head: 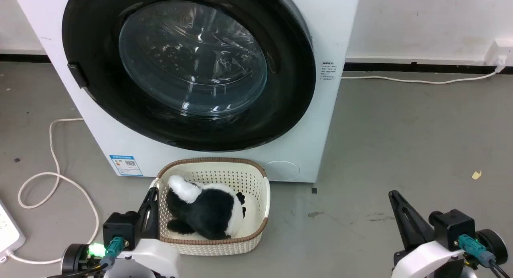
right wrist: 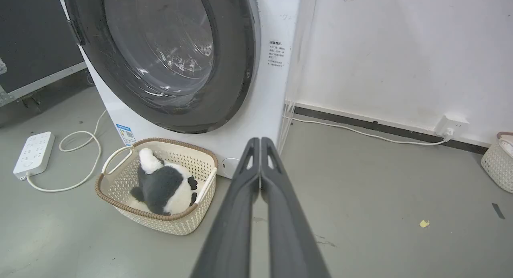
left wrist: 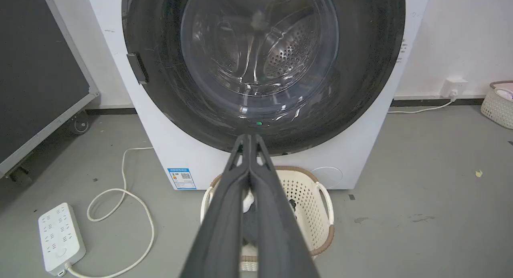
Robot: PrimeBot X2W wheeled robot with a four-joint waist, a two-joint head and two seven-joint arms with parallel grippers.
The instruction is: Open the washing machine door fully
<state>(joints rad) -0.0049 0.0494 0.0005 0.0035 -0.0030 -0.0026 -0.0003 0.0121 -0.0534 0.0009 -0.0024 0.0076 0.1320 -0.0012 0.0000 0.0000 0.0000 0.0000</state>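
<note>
Left gripper [head: 153, 191]: nearest, at the left, with its tip at the left rim of the basket. Whether it touches the rim cannot be told. Its two dark fingers [left wrist: 230, 202] are pressed together with nothing between them.
Right gripper [head: 392, 194]: nearest, at the right, over bare grey floor [head: 400, 129] and well apart from the machine. Its fingers [right wrist: 236, 214] are pressed together on nothing.
Basket [head: 262, 178]: cream lattice with a brown rim, on the floor just in front of the machine's lower edge.
Plush toy [head: 210, 212]: black and white, lying inside the basket.
Power strip [left wrist: 60, 236]: white, on the floor at the near left, with its cable [head: 54, 178] looping toward the machine.
Washing machine [head: 316, 121]: a white box beyond the basket, with a blue label sticker [head: 126, 165] low on the left and a small round cover [head: 281, 170] low on the right.
Washing machine door [head: 284, 73]: glossy black, shut flat against the machine's front. The steel drum shows through its glass bowl [head: 192, 57], and its handle [head: 78, 75] is on the left edge.
Wall socket [right wrist: 451, 126]: far right, on the white wall.
</note>
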